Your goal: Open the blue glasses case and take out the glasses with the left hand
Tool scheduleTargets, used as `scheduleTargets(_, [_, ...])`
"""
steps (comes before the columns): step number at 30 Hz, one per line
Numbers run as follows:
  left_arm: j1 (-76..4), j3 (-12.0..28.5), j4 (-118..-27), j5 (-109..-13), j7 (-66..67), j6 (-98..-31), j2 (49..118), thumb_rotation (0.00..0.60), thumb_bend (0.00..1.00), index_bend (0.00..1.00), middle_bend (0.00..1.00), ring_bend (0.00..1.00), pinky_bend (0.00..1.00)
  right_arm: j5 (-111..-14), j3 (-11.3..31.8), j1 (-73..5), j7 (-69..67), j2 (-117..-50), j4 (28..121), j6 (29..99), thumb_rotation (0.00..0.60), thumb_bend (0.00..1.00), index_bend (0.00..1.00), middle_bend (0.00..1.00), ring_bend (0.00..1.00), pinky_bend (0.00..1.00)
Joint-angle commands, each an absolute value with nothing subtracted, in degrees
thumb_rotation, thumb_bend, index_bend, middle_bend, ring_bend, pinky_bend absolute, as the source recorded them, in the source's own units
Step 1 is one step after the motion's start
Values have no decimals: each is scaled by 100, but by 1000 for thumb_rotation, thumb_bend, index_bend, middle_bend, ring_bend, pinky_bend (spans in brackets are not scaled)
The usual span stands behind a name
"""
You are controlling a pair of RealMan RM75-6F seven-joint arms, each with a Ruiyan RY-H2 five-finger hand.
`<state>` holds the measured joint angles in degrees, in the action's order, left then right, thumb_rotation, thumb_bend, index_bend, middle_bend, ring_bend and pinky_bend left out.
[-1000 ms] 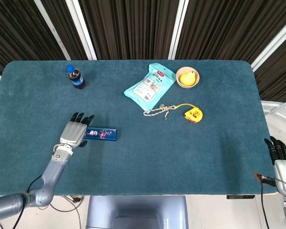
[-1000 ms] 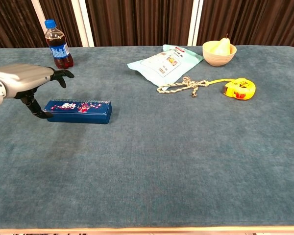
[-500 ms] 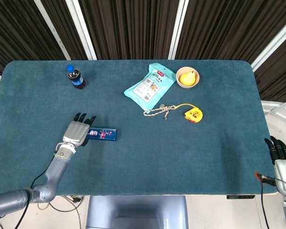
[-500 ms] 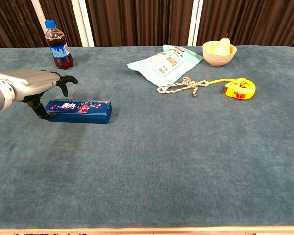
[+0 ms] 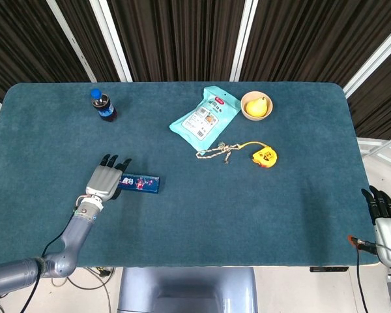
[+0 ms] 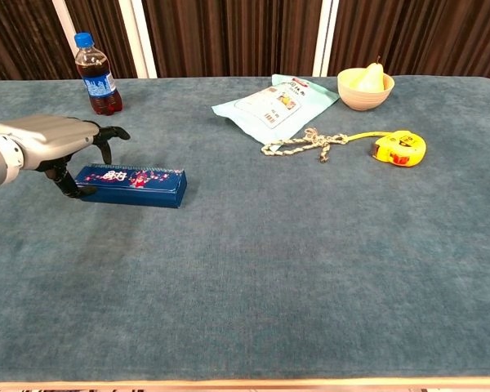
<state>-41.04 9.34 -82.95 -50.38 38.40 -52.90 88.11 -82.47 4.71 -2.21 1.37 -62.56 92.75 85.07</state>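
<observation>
The left hand [image 6: 49, 139] hangs over the blue glasses case's [image 6: 135, 185] left end, fingers [image 6: 110, 132] spread. Beyond the fingers stands a cola bottle [image 6: 95, 73]; rightward, bare bench [image 6: 310, 245] lies open up to the snack packet [image 6: 276, 100].

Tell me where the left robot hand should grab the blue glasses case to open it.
Probably the near end of the glasses case, under the left robot hand. It lies flat, long and narrow, so come from above, fingers across the short width at the lid edge.
</observation>
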Motion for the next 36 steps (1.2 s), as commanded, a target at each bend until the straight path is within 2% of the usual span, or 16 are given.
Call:
scheduleTargets(1, [-4120,925,-8296,-5035,3817,-5300,8810,600,396,46,291,0,45,-8245,472,-222,142,-6256,9275,8507,600,153,0,0,0,209])
scheduleTargets(15, [-4180,854,-8280,-5035,3673,-5375,8843,600,537,117,339,0,54,-8224,479,-218,146,-6252,9283,8506,600,157,0,0,0,209])
scheduleTargets(24, [-4213,875,-8211,-5046,3576,-5464,8864,600,544,120,309,0,62,-8199,482,-217,149,-6247,9305,8491,600,159,0,0,0,209])
scheduleTargets(31, [-4437,1017,-7386,-5006,3667,-5508,9310,600,540,120,284,0,62,-8218,480,-217,172,-6252,9309,8506,600,159,0,0,0,209])
scheduleTargets(36, [-4688,1339,-6762,-4934,3651,-5664,9790,600,538,120,269,0,62,-8226,478,-196,184,-6249,9327,8547,600,159,0,0,0,209])
